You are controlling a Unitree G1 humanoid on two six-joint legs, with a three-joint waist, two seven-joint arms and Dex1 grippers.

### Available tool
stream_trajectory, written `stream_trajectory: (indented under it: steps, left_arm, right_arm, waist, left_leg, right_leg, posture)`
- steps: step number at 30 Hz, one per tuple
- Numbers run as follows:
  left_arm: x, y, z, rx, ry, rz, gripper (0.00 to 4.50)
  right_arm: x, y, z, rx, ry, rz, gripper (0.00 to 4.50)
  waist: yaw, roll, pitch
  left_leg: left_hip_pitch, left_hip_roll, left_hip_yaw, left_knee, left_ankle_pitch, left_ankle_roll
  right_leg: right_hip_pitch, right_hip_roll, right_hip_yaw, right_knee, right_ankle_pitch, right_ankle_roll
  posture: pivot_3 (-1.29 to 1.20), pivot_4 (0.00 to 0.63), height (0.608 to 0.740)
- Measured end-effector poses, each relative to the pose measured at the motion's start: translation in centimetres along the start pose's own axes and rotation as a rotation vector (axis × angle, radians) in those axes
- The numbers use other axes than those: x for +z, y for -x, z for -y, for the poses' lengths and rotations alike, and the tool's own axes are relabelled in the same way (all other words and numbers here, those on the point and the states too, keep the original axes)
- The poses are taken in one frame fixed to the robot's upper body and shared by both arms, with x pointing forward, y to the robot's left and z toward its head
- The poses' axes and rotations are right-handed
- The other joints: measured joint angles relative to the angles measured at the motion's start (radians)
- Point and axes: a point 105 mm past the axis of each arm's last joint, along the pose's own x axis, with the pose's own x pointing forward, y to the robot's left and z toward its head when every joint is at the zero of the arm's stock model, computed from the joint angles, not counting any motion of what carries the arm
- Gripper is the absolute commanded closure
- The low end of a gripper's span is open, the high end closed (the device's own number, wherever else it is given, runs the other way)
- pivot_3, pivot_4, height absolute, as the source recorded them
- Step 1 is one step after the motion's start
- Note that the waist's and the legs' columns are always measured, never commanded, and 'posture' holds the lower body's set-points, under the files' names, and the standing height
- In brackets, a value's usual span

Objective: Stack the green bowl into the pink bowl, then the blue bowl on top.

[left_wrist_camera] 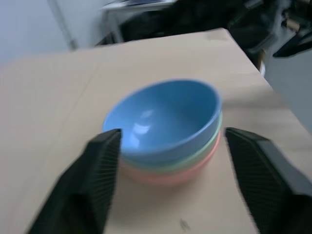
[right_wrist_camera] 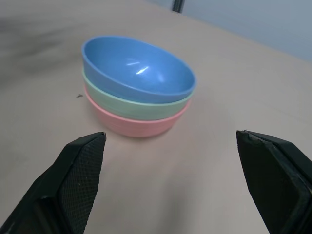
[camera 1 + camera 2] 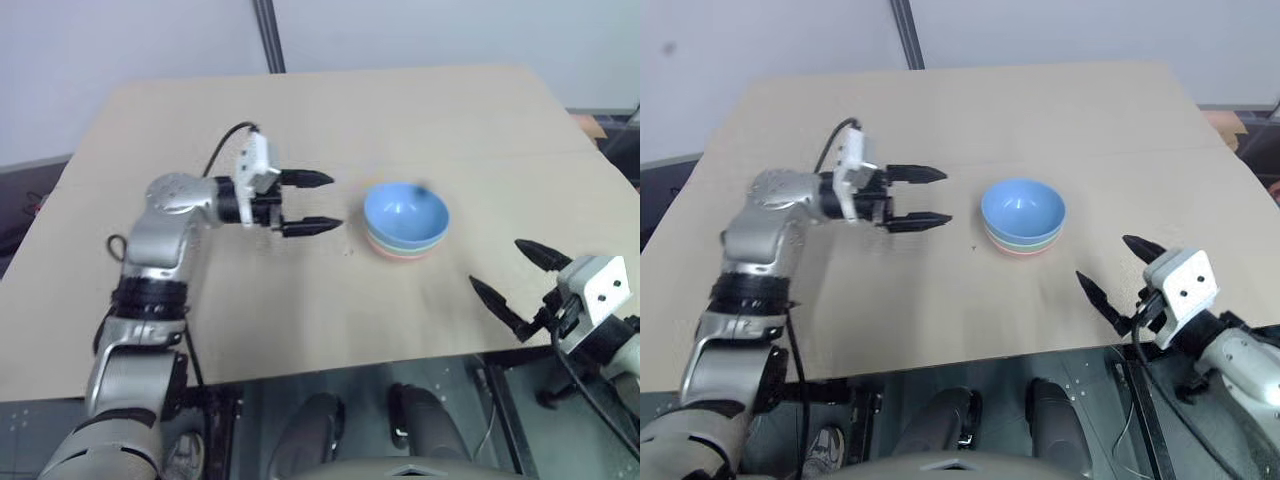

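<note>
Bowls sat nested mid-desk: the blue bowl on top, the green bowl under it, the pink bowl at the bottom. I judged the stacking done. My left gripper hung just beside the stack, fingers spread and empty; my right gripper waited near the desk's front edge, spread and empty too. My worry was the left fingers, level with the rims: a careless sweep toward the stack could nudge it or tip the top bowl askew.
</note>
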Motion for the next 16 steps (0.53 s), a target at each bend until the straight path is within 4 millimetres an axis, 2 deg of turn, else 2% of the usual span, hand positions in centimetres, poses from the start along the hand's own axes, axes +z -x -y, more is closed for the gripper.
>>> stream_trajectory:
  steps: [5, 12, 16]
  left_arm:
    - [-0.9, 3.0, 2.7, 0.137, 0.140, 0.030, 0.04]
    - [-3.1, 7.0, 5.9, 0.302, 0.264, -0.054, 0.04]
    - [-4.1, 8.5, 6.6, 0.347, 0.286, -0.096, 0.04]
  right_arm:
    - [-0.7, -0.9, 2.0, 0.125, 0.001, -0.025, 0.00]
    - [-1.8, 0.0, 4.2, 0.206, -0.041, -0.075, 0.00]
    - [-1.6, 0.3, 4.8, 0.212, -0.039, -0.077, 0.00]
  waist:
    - [0.006, 0.000, 0.000]
    - [0.017, 0.000, 0.000]
    - [0.018, 0.000, 0.000]
  left_leg:
    - [0.000, 0.000, 0.002, 0.000, 0.001, -0.002]
    - [0.000, 0.000, 0.002, -0.001, -0.002, 0.002]
    - [0.001, 0.000, 0.003, -0.001, -0.002, 0.002]
  right_leg:
    - [0.000, -0.001, 0.002, -0.001, 0.000, -0.001]
    - [0.000, -0.002, 0.003, -0.001, 0.000, -0.001]
    - [0.000, -0.002, 0.002, -0.001, 0.001, -0.001]
  posture:
    - [0.00, 0.150, 0.740]
    - [0.00, 0.150, 0.740]
    - [0.00, 0.150, 0.740]
